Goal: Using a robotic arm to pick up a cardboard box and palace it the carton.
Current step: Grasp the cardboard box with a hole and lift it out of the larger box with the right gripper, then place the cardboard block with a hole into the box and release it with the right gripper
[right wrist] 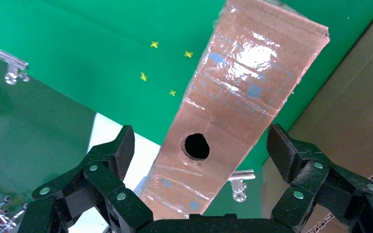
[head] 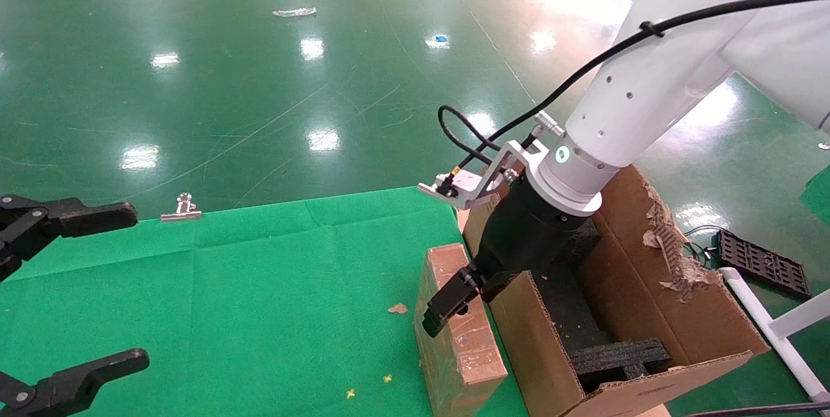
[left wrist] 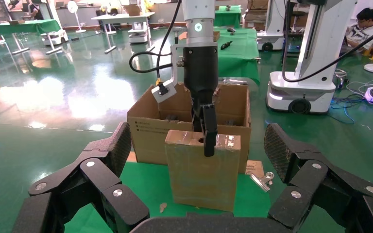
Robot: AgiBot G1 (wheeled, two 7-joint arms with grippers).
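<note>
Spread right gripper point(right wrist: 199, 160) straddling cardboard box point(head: 457, 326) top edge (beside carton point(head: 648, 313)), left gripper point(head: 97, 287) spread.

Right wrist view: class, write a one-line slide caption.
Open right gripper straddles the upright cardboard box beside the carton.

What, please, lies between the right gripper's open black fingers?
The small brown cardboard box: in the right wrist view its narrow holed face sits between the right gripper's fingers, untouched.

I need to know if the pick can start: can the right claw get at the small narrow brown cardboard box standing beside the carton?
Probably yes. The right claw is open just above the small narrow brown cardboard box, fingers either side of its holed top, not yet gripping it. The large brown corrugated carton stands close beside.
</note>
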